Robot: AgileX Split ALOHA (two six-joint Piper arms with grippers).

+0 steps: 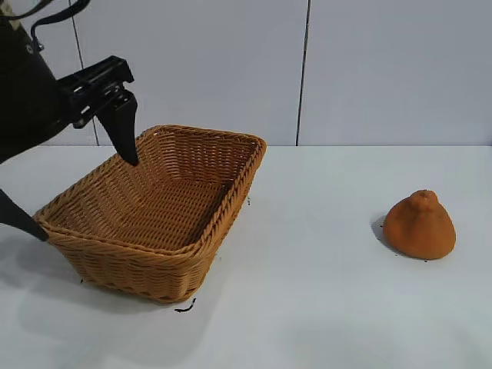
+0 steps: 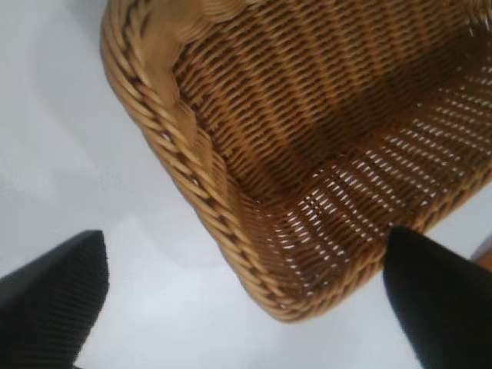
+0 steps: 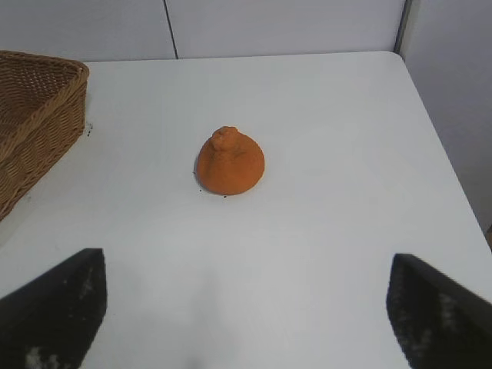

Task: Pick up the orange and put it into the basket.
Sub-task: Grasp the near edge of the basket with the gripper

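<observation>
Basket (image 1: 157, 211) left of centre on bench (image 1: 323, 307); orange (image 1: 420, 224) far right; left gripper (image 1: 81, 196) open, straddling basket's left end.

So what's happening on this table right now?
A two-armed robot is meant to put the orange into the wicker basket, but nothing is held yet. The orange sits alone on the white table, well to the basket's right. The left gripper hovers open over the basket's left end, while the right gripper, also open, faces the orange from a distance.

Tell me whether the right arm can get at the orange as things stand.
Probably yes. The right claw is open and faces the orange, which sits alone on bare table, apart from the basket. Nothing lies between them.
</observation>
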